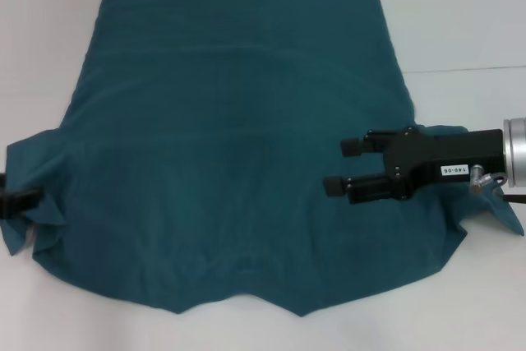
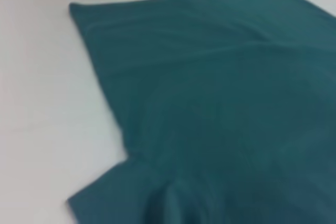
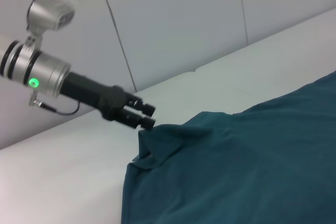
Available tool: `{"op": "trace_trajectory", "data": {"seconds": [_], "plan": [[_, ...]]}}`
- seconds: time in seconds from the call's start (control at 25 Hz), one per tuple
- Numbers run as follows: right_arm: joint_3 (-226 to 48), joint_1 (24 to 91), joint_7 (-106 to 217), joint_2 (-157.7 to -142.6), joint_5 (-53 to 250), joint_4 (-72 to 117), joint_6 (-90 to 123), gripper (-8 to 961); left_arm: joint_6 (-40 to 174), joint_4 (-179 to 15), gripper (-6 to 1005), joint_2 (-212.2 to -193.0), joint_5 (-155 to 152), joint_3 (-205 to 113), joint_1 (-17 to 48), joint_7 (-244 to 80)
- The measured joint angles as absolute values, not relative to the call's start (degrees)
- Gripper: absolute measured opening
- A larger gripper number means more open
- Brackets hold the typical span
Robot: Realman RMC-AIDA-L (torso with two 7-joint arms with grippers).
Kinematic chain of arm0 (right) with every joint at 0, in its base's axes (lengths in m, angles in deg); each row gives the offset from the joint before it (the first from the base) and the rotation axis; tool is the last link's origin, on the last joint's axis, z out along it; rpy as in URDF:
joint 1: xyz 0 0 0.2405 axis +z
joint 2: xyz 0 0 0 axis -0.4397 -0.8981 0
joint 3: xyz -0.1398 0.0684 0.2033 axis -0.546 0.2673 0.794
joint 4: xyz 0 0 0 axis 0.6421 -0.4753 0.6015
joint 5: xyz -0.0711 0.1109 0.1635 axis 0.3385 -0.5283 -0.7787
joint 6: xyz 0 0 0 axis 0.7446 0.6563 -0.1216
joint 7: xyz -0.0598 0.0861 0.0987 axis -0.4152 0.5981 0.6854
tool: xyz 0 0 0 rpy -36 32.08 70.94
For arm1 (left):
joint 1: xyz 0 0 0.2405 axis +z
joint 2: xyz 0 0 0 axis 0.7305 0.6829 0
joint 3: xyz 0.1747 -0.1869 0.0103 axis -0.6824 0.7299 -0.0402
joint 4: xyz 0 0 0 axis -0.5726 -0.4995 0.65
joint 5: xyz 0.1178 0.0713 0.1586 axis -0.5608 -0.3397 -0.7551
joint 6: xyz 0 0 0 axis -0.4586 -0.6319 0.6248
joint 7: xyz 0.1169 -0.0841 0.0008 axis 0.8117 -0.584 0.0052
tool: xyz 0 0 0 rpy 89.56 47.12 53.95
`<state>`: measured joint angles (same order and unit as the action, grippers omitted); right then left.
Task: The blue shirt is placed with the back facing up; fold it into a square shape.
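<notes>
Head view – blue shirt (image 1: pixel 238 154): spread flat on the white table (image 1: pixel 49 55), hem far, collar near.
Left gripper (image 1: pixel 18 201): at the bunched left sleeve; fingers opening.
Right gripper (image 1: pixel 345 166): above the right side, fingers apart, holding nothing.

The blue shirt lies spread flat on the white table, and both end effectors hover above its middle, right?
Not quite. The blue shirt lies spread on the white table, but the head view shows the left end effector at the left sleeve and the right end effector near the right sleeve.
</notes>
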<state>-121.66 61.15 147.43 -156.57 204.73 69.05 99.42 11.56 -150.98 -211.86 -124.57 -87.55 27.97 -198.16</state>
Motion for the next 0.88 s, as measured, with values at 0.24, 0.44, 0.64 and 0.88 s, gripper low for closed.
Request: {"op": "trace_trajectory", "data": {"seconds": [0.24, 0.44, 0.64, 0.88], "plan": [[-121.7, 61.5, 148.7, -156.57, 204.7, 69.3, 99.4, 914, 11.2, -150.2, 644, -212.01, -123.3, -83.9, 30.1, -196.3], [-121.7, 61.6, 148.5, -156.78, 204.7, 69.9, 99.4, 914, 11.8, -148.6, 789, -212.04, -123.0, -82.2, 30.7, -196.9], [-121.7, 62.0, 148.1, -156.88, 204.6, 69.9, 99.3, 914, 14.3, -143.7, 824, -211.8, -123.4, -82.1, 29.7, -196.7], [-121.7, 62.1, 148.1, -156.89, 204.6, 69.9, 99.4, 914, 14.8, -141.5, 825, -211.71, -123.5, -82.5, 29.0, -196.3]]}}
